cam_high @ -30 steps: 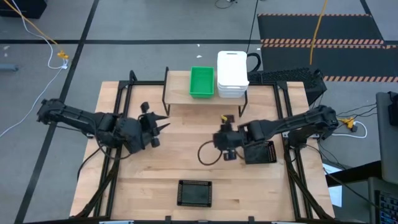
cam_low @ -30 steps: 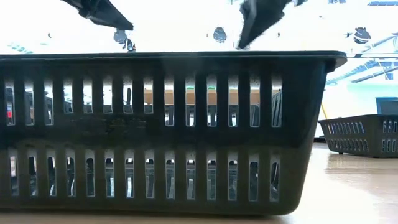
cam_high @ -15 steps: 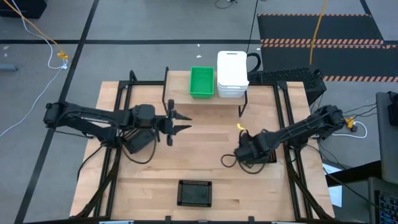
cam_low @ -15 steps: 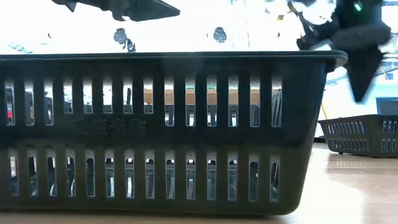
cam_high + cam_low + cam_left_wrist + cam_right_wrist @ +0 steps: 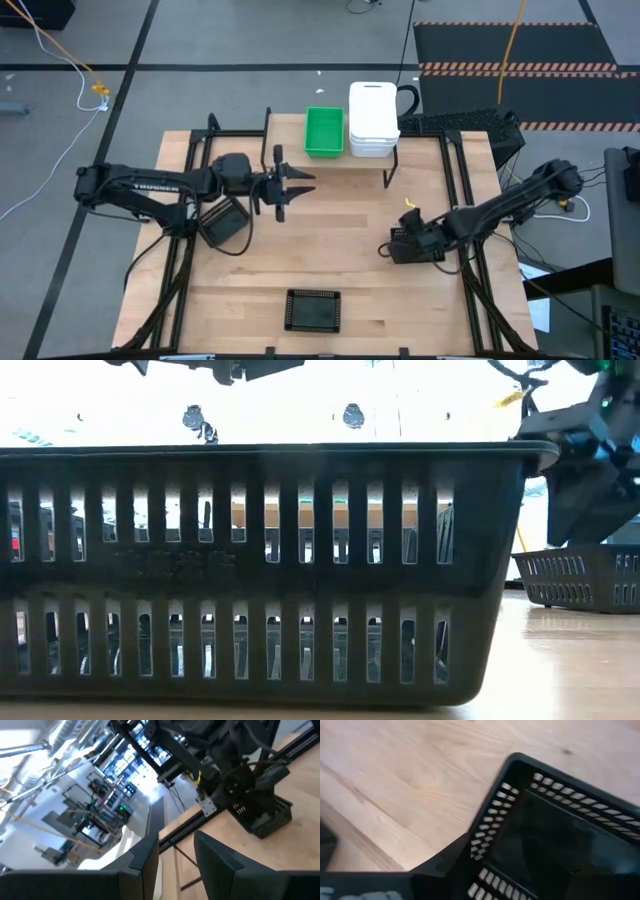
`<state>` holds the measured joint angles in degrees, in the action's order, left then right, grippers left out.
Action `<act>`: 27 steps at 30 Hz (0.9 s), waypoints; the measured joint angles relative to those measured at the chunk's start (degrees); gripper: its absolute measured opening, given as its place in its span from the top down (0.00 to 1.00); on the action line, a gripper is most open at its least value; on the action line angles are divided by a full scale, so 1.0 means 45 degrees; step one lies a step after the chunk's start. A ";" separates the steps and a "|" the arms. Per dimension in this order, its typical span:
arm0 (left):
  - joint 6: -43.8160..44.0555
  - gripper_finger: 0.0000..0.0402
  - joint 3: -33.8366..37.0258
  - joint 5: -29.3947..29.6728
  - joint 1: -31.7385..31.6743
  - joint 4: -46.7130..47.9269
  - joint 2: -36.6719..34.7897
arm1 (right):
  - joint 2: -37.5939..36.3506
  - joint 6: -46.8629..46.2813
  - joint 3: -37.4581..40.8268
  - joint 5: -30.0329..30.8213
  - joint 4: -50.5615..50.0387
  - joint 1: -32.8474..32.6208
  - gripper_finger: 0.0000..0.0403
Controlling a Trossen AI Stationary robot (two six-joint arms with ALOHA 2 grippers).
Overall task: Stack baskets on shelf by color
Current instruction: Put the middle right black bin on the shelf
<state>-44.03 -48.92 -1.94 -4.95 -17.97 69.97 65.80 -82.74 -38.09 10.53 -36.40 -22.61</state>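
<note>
My left gripper hangs open in the air above the table, just near of the shelf, holding nothing; in its wrist view the open fingers point toward the right arm. My right gripper is open and low at the left end of a black mesh basket that rests flat on the table's right side. One finger stands outside that basket's wall. A green basket and a white stack sit on the shelf. Two more black baskets lie on the table, one under the left arm and one near the table's near edge. My right gripper stands at the black basket's wall near a corner, coming down from above and from the table's left. One finger is outside the wall. I cannot tell whether it touches. The basket sits flat on the table.
The black basket at the near edge fills most of the low view. Black frame rails run along both sides of the table. Bare wood lies between the two arms.
My left gripper has risen and moved right and toward the shelf, staying open. My right gripper has drawn back toward the table's right edge and dropped down to the black basket there. No basket has moved.
</note>
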 joint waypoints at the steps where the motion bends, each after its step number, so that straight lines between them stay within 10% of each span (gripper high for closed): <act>1: -0.0087 0.68 -0.0011 -0.0138 -0.0046 0.0007 0.0002 | 0.0120 -0.0013 0.0206 0.0029 0.0573 -0.0001 0.58; 16: -0.0442 0.68 -0.0036 -0.1345 -0.0660 -0.1075 0.0002 | 0.2797 0.1694 0.0538 0.0033 0.5331 0.0328 0.66; 27: -0.1100 0.68 -0.0036 -0.2661 -0.0842 -0.1425 0.0002 | 0.3410 0.6936 -0.3521 0.0716 0.3768 -0.0142 0.79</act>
<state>-48.98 -49.08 -13.91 -8.74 -24.38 69.97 81.15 -51.53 -53.94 13.75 -19.44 -23.25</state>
